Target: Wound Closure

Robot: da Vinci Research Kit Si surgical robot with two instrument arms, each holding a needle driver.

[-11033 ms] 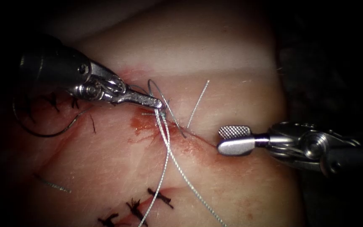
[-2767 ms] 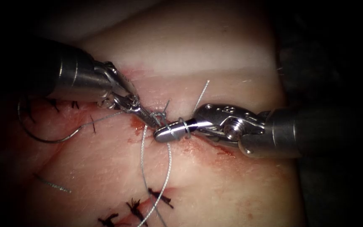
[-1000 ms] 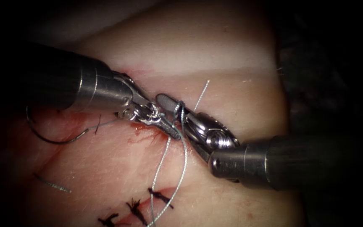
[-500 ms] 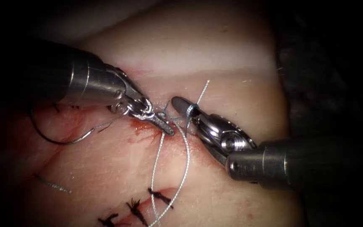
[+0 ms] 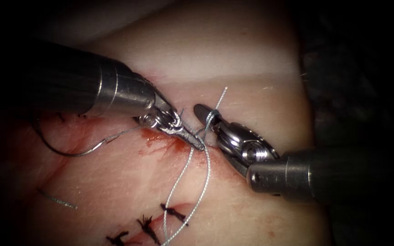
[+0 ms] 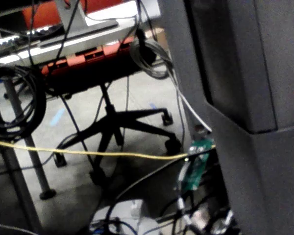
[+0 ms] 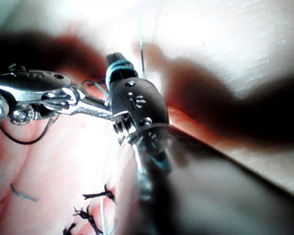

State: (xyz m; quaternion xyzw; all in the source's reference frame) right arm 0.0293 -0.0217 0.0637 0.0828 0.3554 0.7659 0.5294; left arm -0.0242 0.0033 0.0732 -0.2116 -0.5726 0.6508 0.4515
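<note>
**Operator:** While I look down through the endoscope, my left arm's slim steel pincer (image 5: 196, 142) is pressed together on the pale grey braided thread (image 5: 191, 169) right at the cut (image 5: 178, 145) in the pink pork-belly tissue (image 5: 233, 68). My right arm's pincer (image 5: 202, 112) looks pressed together too, with a turn of thread wound round its jaws, and its tip sits beside the short free thread end (image 5: 220, 96).

**Observer:** What's different from a moment ago?

**Operator:** Eleven seconds back the right pincer was spread and empty, well right of the cut. Since then the loop has gone on, and in the last half second both tools crept slightly rightward, the wrap staying put. I read that as a knot throw under way.

**Observer:** And the needle?

**Operator:** Dark curved needle (image 5: 64, 150) lies free on the tissue left of the cut, held by nothing, not in the tissue. Smeared red fluid (image 5: 158, 139) marks the cut.
</note>
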